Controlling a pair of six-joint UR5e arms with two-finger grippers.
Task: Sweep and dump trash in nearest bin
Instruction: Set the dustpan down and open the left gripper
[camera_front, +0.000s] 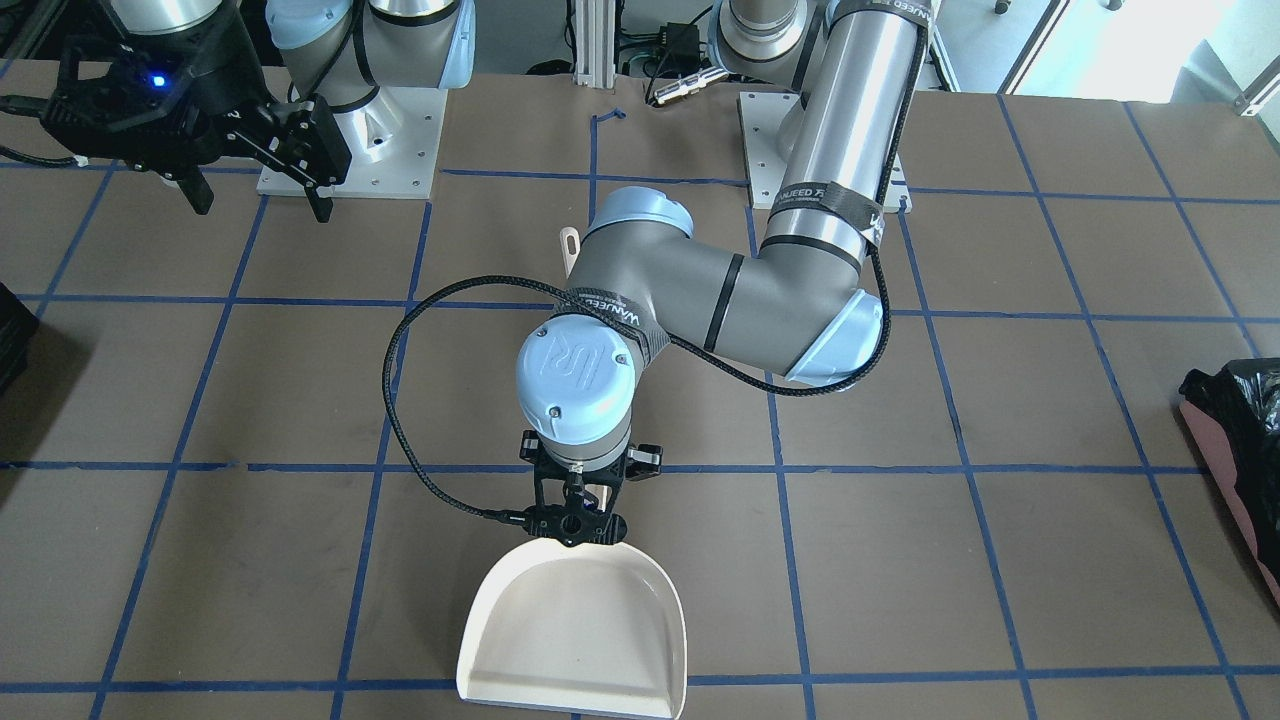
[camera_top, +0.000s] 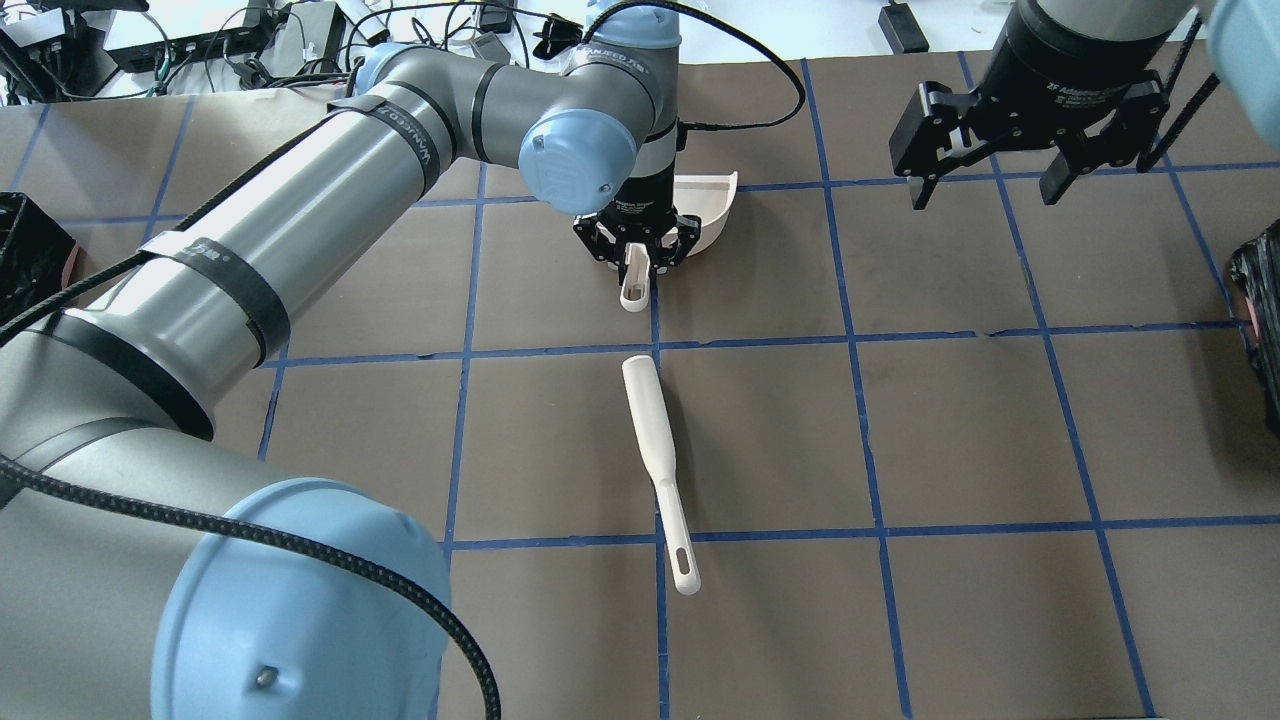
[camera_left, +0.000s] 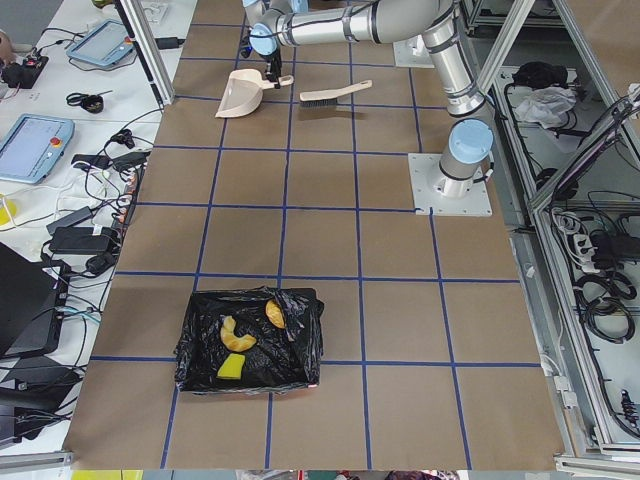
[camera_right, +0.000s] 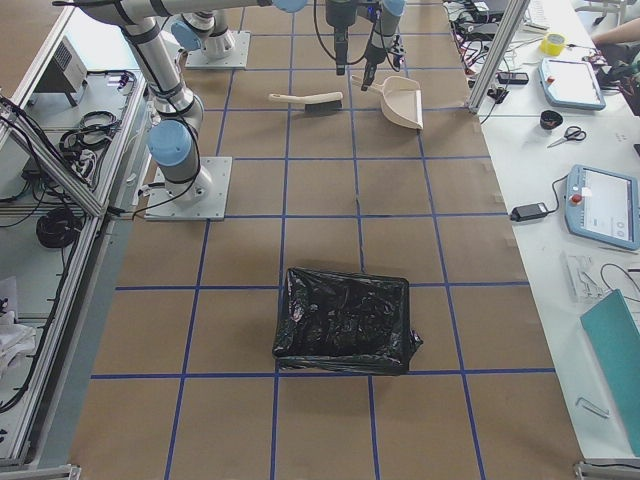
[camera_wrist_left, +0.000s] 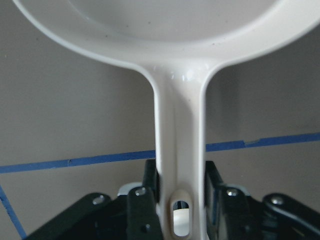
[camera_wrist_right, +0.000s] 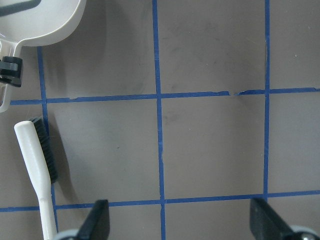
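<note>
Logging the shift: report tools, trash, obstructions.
Left tool shut on cream plastic dustpan, at its handle; right tool open, empty. Three small food scraps lie in black-bag-lined bin. White long-handled brush lies loose on table.

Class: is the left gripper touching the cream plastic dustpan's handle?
Touching. Left wrist view: the left gripper has its black fingers pressing both sides of the cream plastic dustpan's handle, no gap.

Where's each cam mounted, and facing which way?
Front: across the table, facing the robot; left arm, right hand, dustpan.
Overhead: behind the robot, looking forward-down; left arm, brush.
Left side: table's left end; left arm, bin holding trash.
Right side: table's right end; right arm, another bin.
Left wrist: along dustpan handle; left hand.
Right wrist: straight down; right hand.
Overhead and right wrist share the brush.
</note>
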